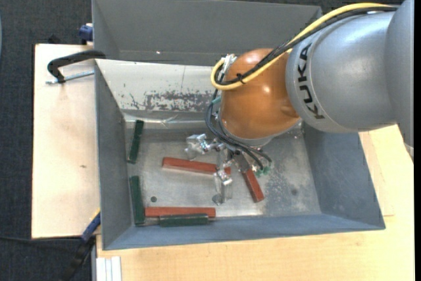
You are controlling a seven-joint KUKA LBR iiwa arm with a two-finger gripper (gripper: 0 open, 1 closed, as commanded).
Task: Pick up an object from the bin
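Observation:
My gripper (210, 167) hangs below the orange cover in the middle of the bin. It is open, with one fingertip (196, 144) on the far side and the other (222, 191) on the near side of a flat red bar (188, 166). That bar lies on the bin floor, running left to right, and its right end passes between the fingers. A shorter red bar (254, 185) lies slanted just right of the gripper, partly under the wrist's cables.
Along the front wall lie a long red bar (179, 212) and a dark green bar (181, 222) side by side. Two more green bars rest by the left wall, one at the back (135, 141), one at the front (135, 199). The arm covers the bin's right rear.

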